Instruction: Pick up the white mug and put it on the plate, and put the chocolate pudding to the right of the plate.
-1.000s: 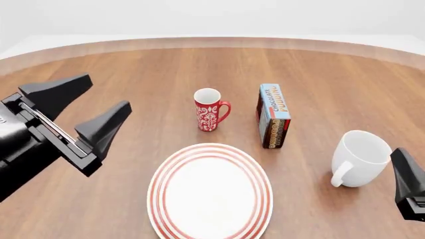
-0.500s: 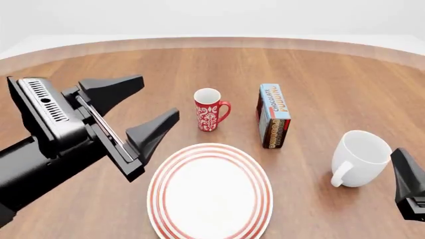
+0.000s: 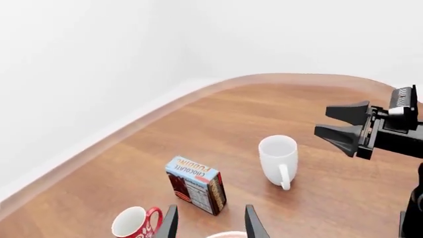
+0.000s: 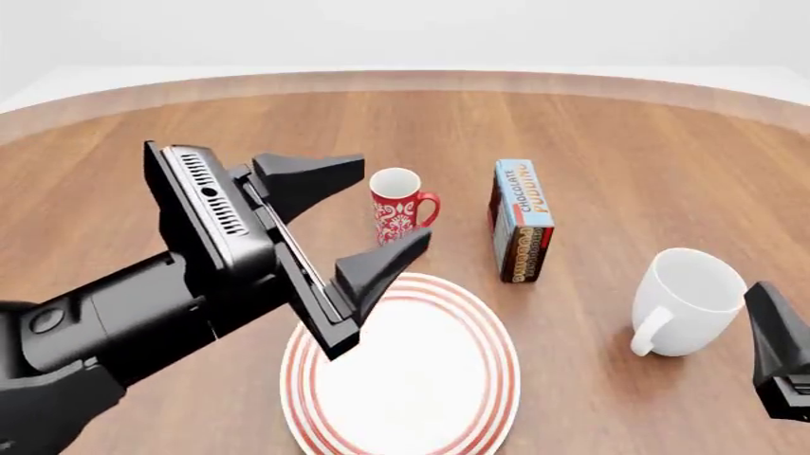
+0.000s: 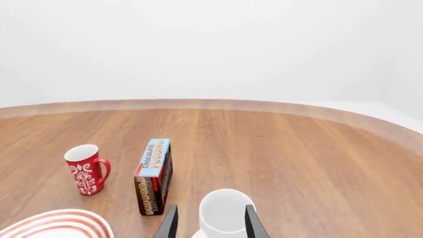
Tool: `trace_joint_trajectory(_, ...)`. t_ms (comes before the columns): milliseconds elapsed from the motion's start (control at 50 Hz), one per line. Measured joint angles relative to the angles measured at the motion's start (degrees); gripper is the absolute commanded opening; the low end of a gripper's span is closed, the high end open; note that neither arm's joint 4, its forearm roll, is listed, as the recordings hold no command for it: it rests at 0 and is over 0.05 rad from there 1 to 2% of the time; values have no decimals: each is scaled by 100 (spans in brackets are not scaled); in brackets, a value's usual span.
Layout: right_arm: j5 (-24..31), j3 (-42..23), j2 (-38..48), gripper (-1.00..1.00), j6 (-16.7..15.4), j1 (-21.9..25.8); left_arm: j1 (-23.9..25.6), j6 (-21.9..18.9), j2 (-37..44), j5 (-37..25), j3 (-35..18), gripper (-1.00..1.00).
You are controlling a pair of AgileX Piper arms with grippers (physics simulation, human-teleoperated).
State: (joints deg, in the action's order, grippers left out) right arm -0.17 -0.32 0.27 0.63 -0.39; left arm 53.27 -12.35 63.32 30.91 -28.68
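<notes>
The white mug (image 4: 690,299) stands upright at the right of the table, handle toward the near side. My right gripper (image 5: 210,225) is open just right of it, and in the front view only one of its fingers (image 4: 775,346) shows at the right edge. The plate (image 4: 418,379) lies front centre, holding nothing. The chocolate pudding (image 4: 522,218) stands upright beyond the plate's right rim. My left gripper (image 4: 395,199) hangs open and empty above the plate's left part, in front of the red mug. The left wrist view shows the pudding (image 3: 197,183) and the white mug (image 3: 278,153).
A slim red mug (image 4: 405,213) with a white pattern stands behind the plate, left of the pudding. The wooden table's curved far edge (image 4: 405,81) runs along the back. The right gripper (image 3: 322,121) shows in the left wrist view.
My left arm has swung right and forward, from the table's left side to above the plate's left rim. The right arm, mugs, pudding and plate have not moved.
</notes>
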Motion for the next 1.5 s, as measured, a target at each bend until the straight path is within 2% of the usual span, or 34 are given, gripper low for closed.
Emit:
trace_joint_trajectory(640,-9,1,17,100,48,7,698,177,1235,160,-681,100)
trace_joint_trajectory(1500,3,-2,1,100,106,2,1189,444,2573,235,-1451,100)
